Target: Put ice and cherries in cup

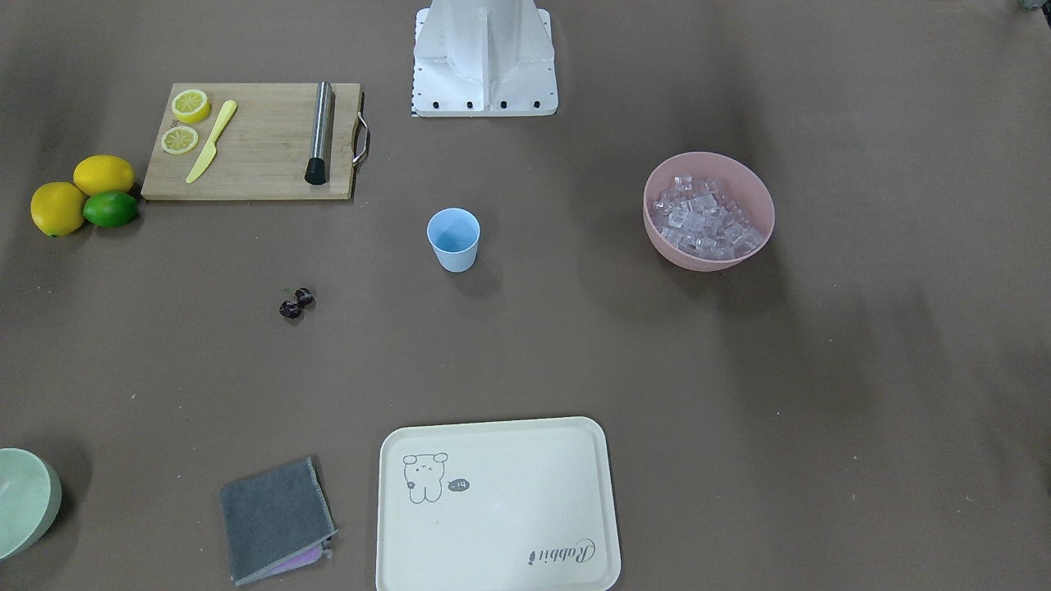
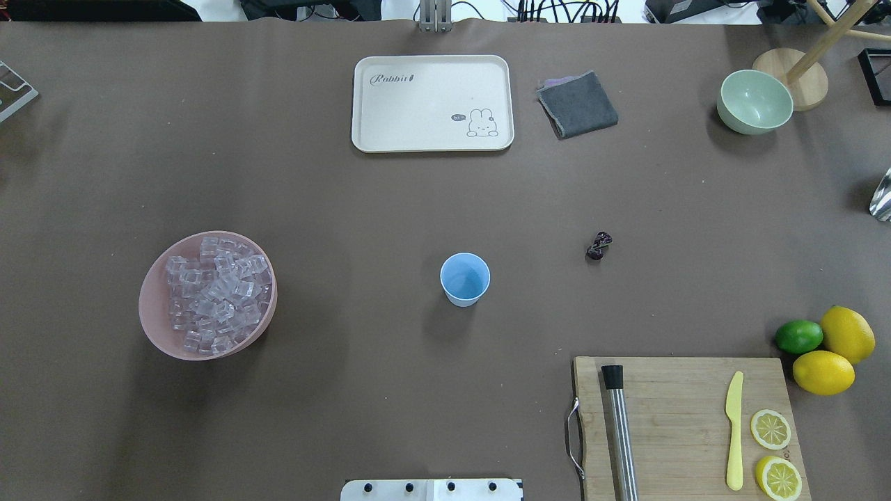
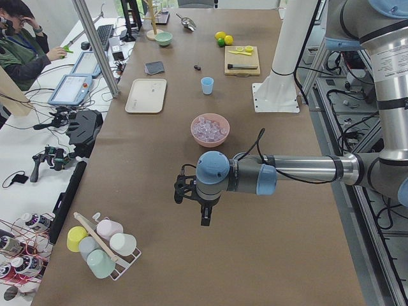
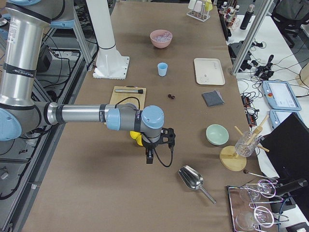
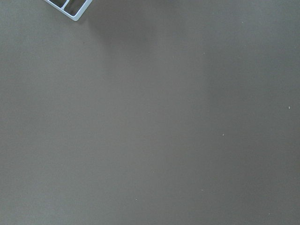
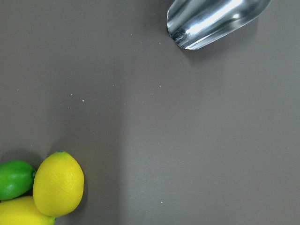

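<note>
The light blue cup (image 1: 453, 238) stands upright and empty mid-table; it also shows in the overhead view (image 2: 465, 278). The ice (image 1: 704, 217) fills a pink bowl (image 1: 698, 258) on the robot's left side (image 2: 156, 334). The dark cherries (image 1: 296, 303) lie on the table right of the cup in the overhead view (image 2: 598, 246). My left gripper (image 3: 205, 220) hangs over bare table far from the bowl. My right gripper (image 4: 150, 159) hangs beyond the lemons, near a metal scoop. I cannot tell whether either gripper is open or shut.
A cutting board (image 2: 682, 424) holds lemon halves, a yellow knife and a steel muddler. Two lemons and a lime (image 2: 799, 336) lie beside it. A cream tray (image 2: 431, 104), grey cloth (image 2: 578, 104), green bowl (image 2: 755, 102) and metal scoop (image 6: 211, 21) lie farther out.
</note>
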You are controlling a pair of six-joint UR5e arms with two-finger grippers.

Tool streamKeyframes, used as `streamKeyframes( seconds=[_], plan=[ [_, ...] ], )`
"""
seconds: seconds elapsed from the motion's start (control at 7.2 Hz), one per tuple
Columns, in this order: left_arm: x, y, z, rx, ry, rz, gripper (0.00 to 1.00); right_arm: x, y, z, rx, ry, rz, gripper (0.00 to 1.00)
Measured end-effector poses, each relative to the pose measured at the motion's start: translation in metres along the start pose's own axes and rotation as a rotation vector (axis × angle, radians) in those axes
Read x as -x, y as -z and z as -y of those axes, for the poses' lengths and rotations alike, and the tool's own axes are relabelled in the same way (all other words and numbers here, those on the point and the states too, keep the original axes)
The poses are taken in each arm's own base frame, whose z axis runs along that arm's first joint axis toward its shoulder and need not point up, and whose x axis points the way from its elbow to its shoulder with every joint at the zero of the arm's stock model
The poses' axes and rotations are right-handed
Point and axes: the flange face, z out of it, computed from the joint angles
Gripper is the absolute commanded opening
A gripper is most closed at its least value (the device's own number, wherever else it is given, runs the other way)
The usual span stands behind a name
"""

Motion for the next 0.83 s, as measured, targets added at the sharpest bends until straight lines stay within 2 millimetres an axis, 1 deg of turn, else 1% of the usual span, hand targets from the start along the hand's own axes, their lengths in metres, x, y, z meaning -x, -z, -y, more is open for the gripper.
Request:
streamKeyframes(
  seconds=[0.56,0.83],
  plan=[
    [0.0000,0.0000,0.0000,0.000,0.000,0.000,0.99,0.0020,0.0020,0.0015,-0.005,0.002,0.003,1.00],
    [-0.0004,0.0003,0.0005,-0.001,-0.001,0.000,0.99,0.0060,0.0094,0.0069,-0.021,0.016,-0.009,1.00]
  ],
)
